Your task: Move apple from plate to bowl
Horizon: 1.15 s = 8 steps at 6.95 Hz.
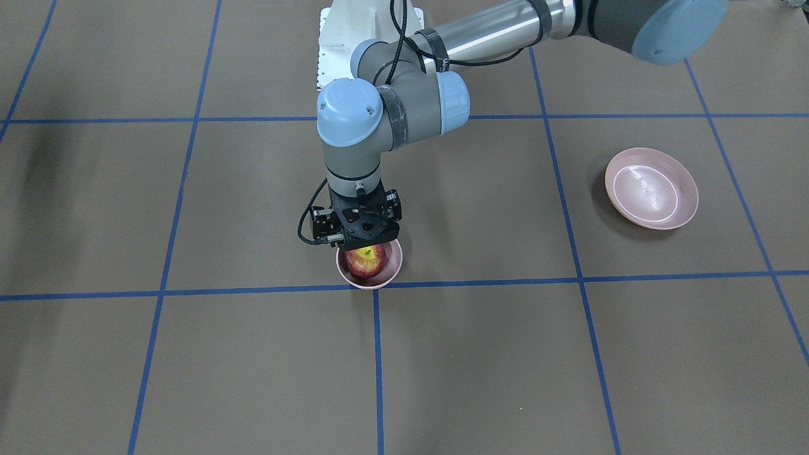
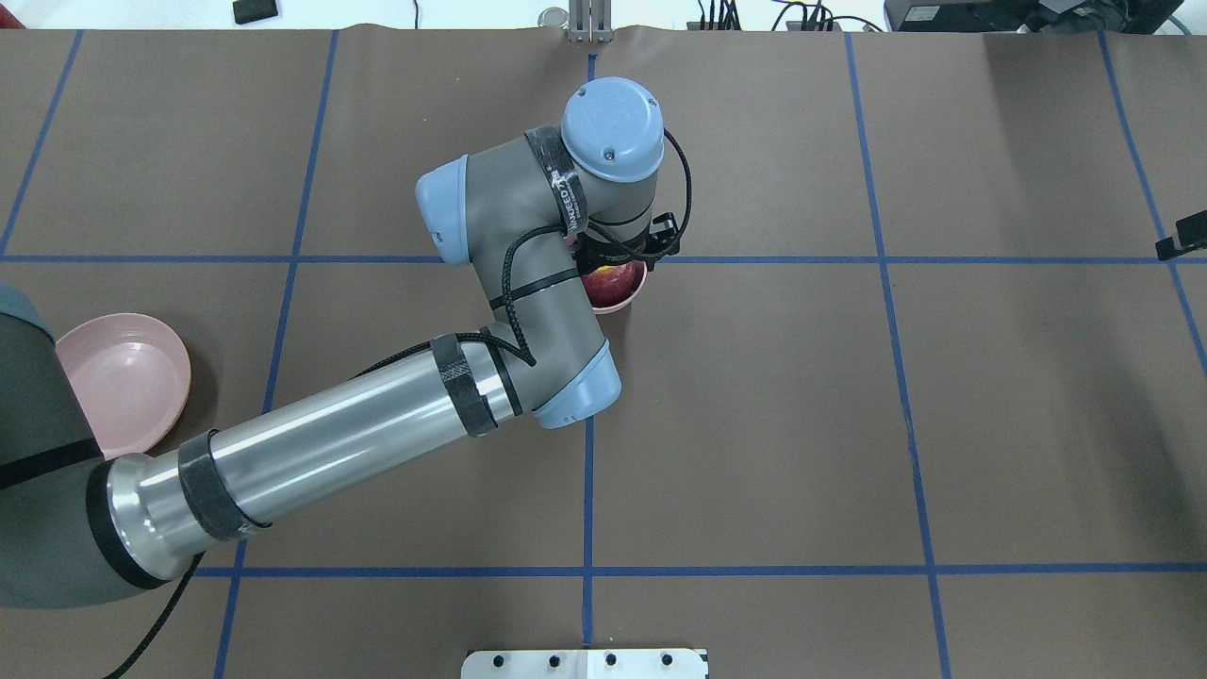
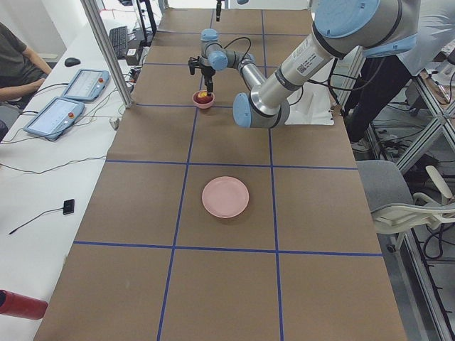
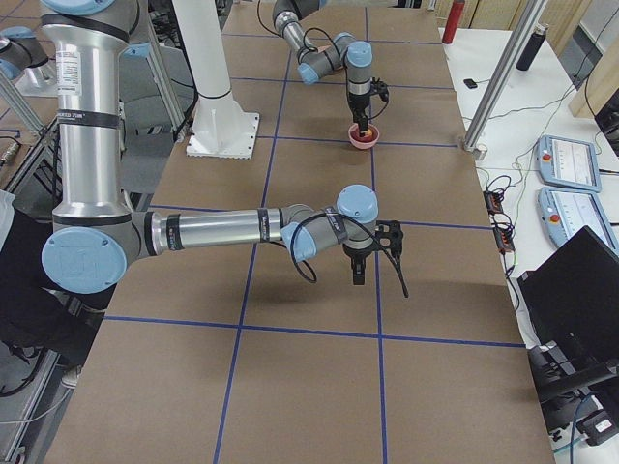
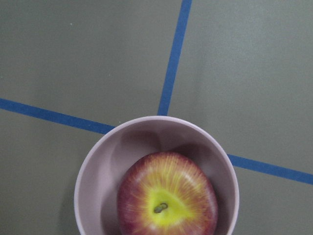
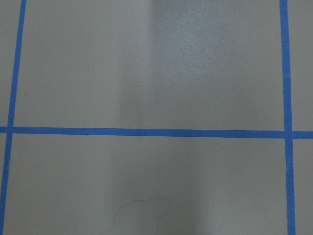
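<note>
The dark red apple (image 1: 366, 262) with its yellow-green stem patch sits inside the small deep pink bowl (image 1: 373, 283) near the table's middle. In the left wrist view the apple (image 5: 166, 196) fills the bowl (image 5: 98, 152) at the bottom of the frame. My left gripper (image 1: 368, 243) stands straight over the bowl, right at the apple's top. Its fingers are hidden, so I cannot tell whether it is open or shut. The wide pink plate (image 1: 651, 188) lies bare on my left side. My right gripper (image 4: 372, 261) hangs over bare table, away from all of these.
The table is brown with blue tape lines (image 6: 146, 132). My left forearm (image 2: 330, 453) stretches across the table past the plate (image 2: 123, 377). Tablets and cables (image 3: 50, 114) lie on a side bench beyond the table's far edge.
</note>
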Motion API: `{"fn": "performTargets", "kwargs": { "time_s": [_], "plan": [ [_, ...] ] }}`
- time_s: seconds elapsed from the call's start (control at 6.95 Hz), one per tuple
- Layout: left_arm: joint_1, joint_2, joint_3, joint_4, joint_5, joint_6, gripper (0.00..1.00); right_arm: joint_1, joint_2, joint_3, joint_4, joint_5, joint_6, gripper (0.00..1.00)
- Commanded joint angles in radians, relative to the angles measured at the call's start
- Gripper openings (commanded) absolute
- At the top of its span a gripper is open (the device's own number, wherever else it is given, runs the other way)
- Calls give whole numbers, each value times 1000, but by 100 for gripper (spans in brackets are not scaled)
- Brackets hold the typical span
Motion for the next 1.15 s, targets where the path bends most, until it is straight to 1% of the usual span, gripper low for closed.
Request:
{"fn": "performTargets", "kwargs": {
  "time_s": [0.0,0.14,0.29,0.43,0.58,0.72,0.86,1.01],
  "plan": [
    [-12,175,-336,171,-2,26,97,0,4,-8,2,-1,0,100],
    [-20,375,-584,182,-4,125,97,0,15,-26,5,0,-2,100],
    [-61,497,-723,188,-2,229,97,0,25,-38,6,-3,0,100],
    [-148,532,-703,190,-1,303,97,0,27,-41,5,-16,0,100],
    [-324,622,-694,187,-63,545,97,-2,30,-50,-1,-29,-3,100],
    [-504,744,-707,173,-199,748,97,0,63,-78,-2,-29,-5,100],
    [-622,779,-750,178,-267,819,97,1,77,-77,-3,-21,-5,100],
    [-620,762,-796,182,-254,696,98,12,64,-55,0,-17,-5,100]
  ]
}}
